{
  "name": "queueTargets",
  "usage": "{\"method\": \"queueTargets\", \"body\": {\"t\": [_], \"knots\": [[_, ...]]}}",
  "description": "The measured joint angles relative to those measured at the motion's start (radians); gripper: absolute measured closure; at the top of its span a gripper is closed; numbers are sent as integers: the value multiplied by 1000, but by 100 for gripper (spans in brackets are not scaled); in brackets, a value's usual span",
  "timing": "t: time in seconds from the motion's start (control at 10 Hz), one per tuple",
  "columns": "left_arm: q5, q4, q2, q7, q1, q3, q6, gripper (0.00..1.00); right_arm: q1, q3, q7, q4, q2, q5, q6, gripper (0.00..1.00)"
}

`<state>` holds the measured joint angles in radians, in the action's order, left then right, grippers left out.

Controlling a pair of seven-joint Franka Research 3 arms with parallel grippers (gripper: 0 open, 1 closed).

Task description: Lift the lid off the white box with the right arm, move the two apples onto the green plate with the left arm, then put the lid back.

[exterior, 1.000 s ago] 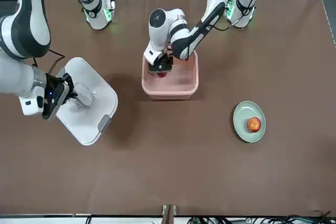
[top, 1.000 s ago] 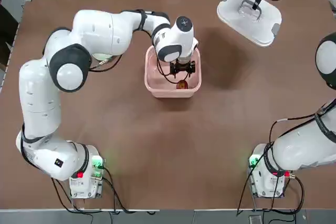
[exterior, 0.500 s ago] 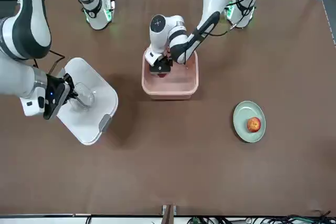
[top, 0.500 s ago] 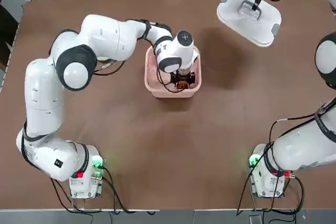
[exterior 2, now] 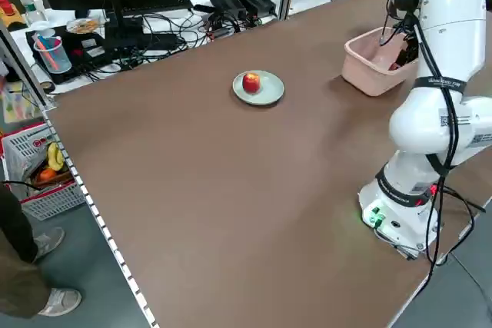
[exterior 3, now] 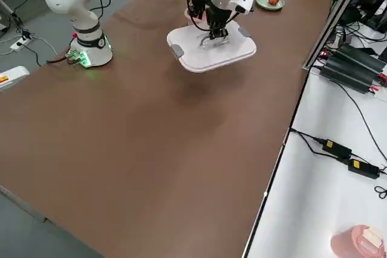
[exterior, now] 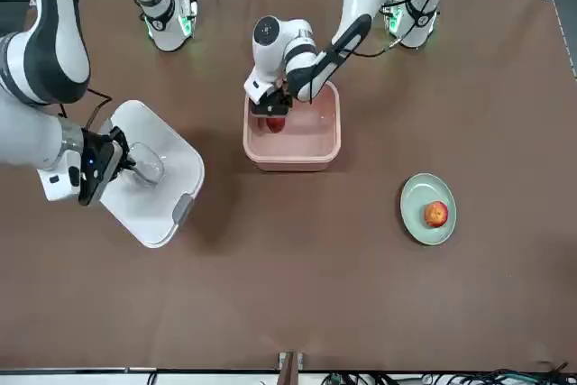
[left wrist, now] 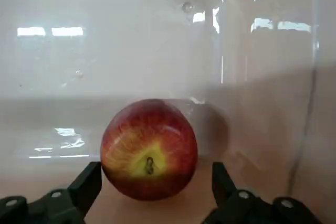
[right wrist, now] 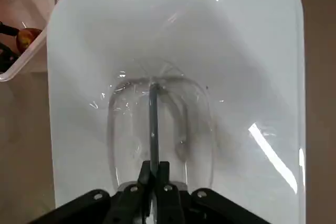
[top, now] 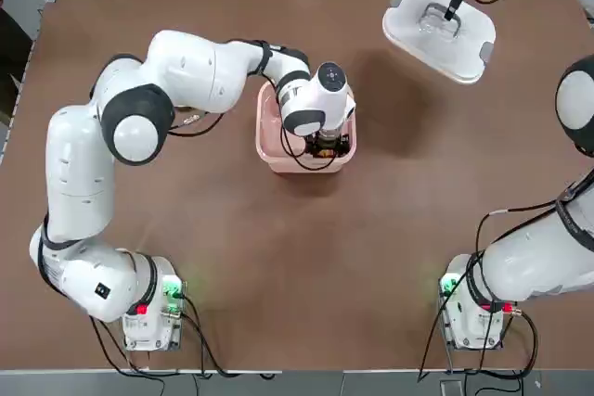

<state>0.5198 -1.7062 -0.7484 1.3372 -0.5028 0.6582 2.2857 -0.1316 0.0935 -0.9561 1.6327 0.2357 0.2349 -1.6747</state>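
Note:
The white box [top: 264, 136] stands open mid-table. One red apple [left wrist: 149, 148] lies on its pink floor, near the corner toward the robot. My left gripper [left wrist: 155, 174] is down in the box, open, one finger on each side of that apple [exterior: 273, 123]. The other apple [exterior: 435, 214] sits on the green plate [exterior: 419, 196], far out on the robot's left side of the table. My right gripper [right wrist: 155, 170] is shut on the bar handle of the lid [right wrist: 236, 51], holding the lid [top: 464, 44] tilted above the table beside the box.
Both arm bases [top: 148, 308] [top: 473, 308] stand at the near edge. Bare brown tabletop [top: 306, 266] lies between the box and the bases. Cables and power bricks [exterior 2: 231, 1] lie on the bench beyond the far edge. A person's legs [exterior 2: 23, 266] show beside the table.
The left gripper has shifted inside the box toward the robot's side and come down around the apple. The right gripper and lid have stayed in place.

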Motion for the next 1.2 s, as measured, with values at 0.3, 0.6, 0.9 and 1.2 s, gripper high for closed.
{"method": "queueTargets", "body": {"t": [0.3, 0.6, 0.9, 1.2], "knots": [[0, 0, 0, -1, 2, 0, 0, 7, 0, 0, -20, 0, 3, 0, 0, 93], [1, 0, 0, -2, 7, -14, 0, 9, 0, 0, -22, 0, 3, 0, 0, 93], [15, 0, 0, -3, 9, -23, 1, 12, 0, 0, -24, 0, 4, 0, 0, 93], [17, 0, 0, -3, 7, -23, 2, 17, 0, 0, -26, 0, 4, 0, 0, 93]]}}
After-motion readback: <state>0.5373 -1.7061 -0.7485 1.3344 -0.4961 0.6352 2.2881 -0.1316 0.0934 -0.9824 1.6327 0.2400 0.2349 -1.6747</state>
